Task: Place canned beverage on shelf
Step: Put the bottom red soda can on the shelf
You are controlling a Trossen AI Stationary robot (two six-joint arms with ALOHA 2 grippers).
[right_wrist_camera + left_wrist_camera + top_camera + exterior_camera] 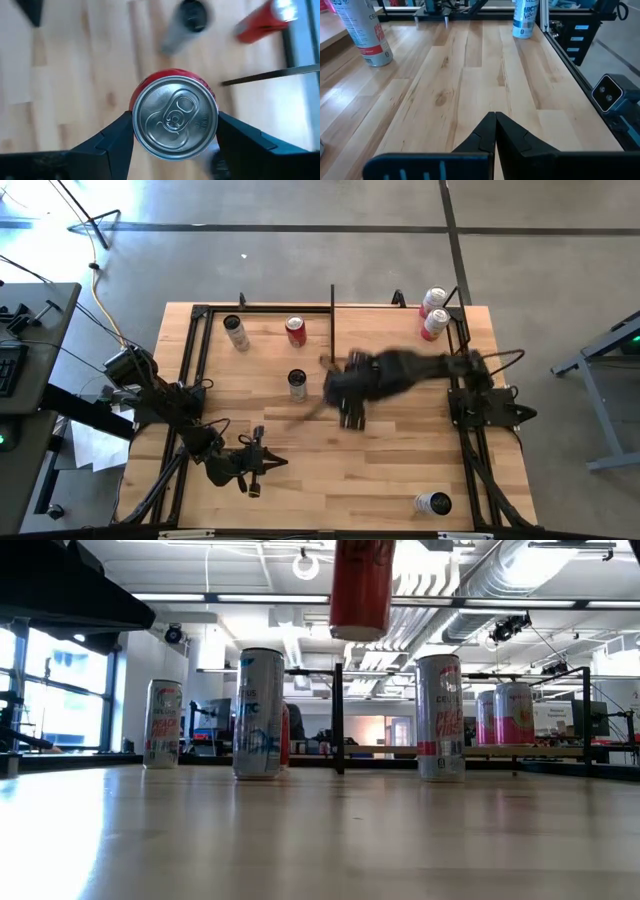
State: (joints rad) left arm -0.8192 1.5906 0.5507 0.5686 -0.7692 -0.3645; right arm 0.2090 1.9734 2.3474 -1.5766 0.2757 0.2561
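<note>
My right gripper (175, 125) is shut on a red can (175, 117), whose silver lid faces the wrist camera. In the low view the red can (360, 585) hangs high above the tabletop. In the high view my right hand (350, 395) is over the table's middle and hides the can. The shelf (560, 749), pale wood edged with black bars, lies at the far right (385, 330), just beyond the hand. My left gripper (495, 125) is shut on nothing, low over the near left of the table (262, 463). My right gripper pinches the red can between its two fingers (112, 140), one on each side of the wall just under the top rim (137, 125). The fingers come from above, pointing steeply down. The can hangs upright, its bottom (360, 632) lifted clear of the table.
Two pink cans (434, 312) stand on the shelf's far right corner. A white can (236, 332) and a red can (295, 330) stand at the far left, and another can (297, 384) stands left of my right hand. One more can (433, 503) is at the near right.
</note>
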